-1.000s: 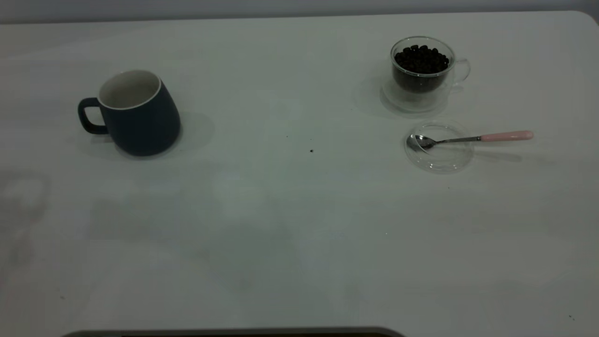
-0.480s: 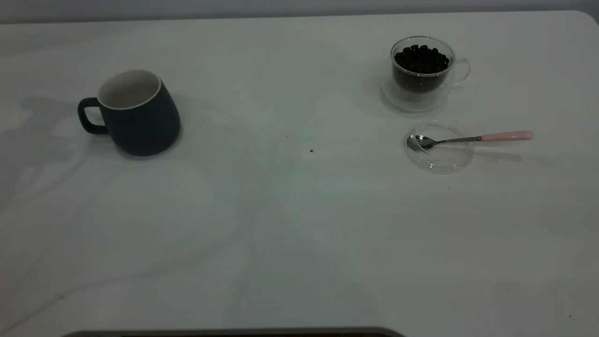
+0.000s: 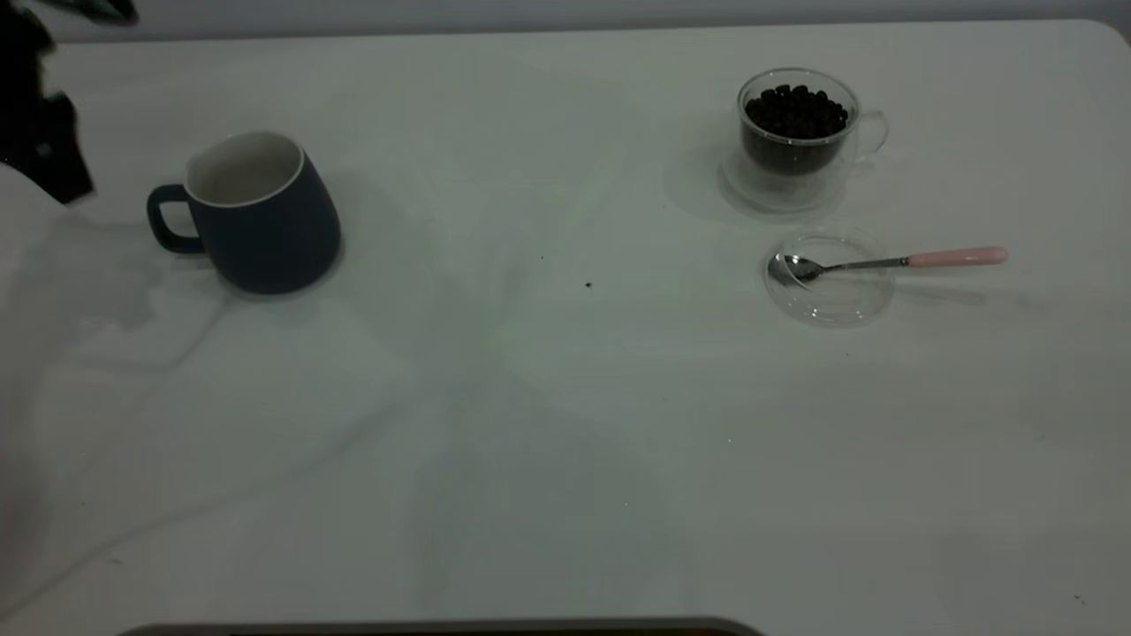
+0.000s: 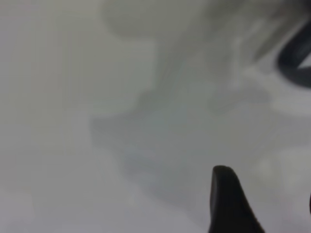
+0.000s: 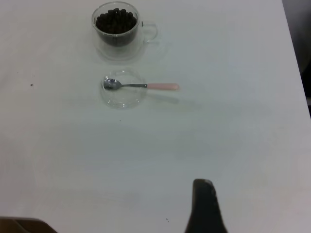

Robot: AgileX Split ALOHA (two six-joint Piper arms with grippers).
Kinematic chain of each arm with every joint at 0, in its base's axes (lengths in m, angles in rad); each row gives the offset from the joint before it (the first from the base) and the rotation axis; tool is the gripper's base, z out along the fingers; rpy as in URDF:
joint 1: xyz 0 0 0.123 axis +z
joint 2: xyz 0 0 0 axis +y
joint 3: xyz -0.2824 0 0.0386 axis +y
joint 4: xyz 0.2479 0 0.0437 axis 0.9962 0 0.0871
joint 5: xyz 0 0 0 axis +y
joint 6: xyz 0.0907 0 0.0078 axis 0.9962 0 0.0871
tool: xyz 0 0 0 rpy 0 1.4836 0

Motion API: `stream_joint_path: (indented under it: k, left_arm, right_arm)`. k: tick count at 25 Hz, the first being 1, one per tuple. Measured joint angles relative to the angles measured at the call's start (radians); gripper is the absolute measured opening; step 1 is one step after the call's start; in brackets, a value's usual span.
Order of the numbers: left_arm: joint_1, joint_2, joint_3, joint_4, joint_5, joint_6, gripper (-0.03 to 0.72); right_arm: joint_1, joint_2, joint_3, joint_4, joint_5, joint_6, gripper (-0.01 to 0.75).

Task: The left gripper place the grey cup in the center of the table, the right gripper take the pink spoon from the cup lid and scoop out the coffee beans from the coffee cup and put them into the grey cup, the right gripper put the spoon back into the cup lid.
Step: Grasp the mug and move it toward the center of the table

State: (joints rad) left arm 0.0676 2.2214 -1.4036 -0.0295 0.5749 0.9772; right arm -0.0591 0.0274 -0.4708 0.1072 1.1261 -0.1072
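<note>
The grey cup (image 3: 256, 212) stands upright on the left of the table (image 3: 548, 424), handle to the left. My left gripper (image 3: 40, 115) is at the far left edge, left of the cup and apart from it. In the left wrist view it (image 4: 265, 194) is open and empty over bare table, with the cup's handle (image 4: 296, 60) farther off. The coffee cup (image 3: 800, 132) with coffee beans (image 3: 795, 110) stands at the far right. The pink spoon (image 3: 884, 262) lies with its bowl in the cup lid (image 3: 829, 278). My right gripper (image 5: 257, 199) is open, well short of the spoon (image 5: 141, 86).
A few dark crumbs (image 3: 588, 284) lie near the table's middle. The table's right edge (image 5: 296, 73) shows in the right wrist view. A dark rim (image 3: 442, 629) runs along the near edge.
My left arm has come into the exterior view at the upper left, and its shadow has spread over the left of the table. Cup, lid and spoon have not moved.
</note>
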Motion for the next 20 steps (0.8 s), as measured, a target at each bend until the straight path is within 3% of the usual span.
stream_joint_path:
  k: [6,20]
  left_arm:
    - [-0.028,0.014,0.000,-0.017,-0.032,0.184,0.448]
    - [-0.072,0.086,-0.001,-0.052,-0.081,0.362,0.378]
  right_arm:
    - [0.000,0.000,0.000,0.000,0.000,0.000,0.578]
    - [0.000,0.000,0.000,0.000,0.000,0.000,0.578]
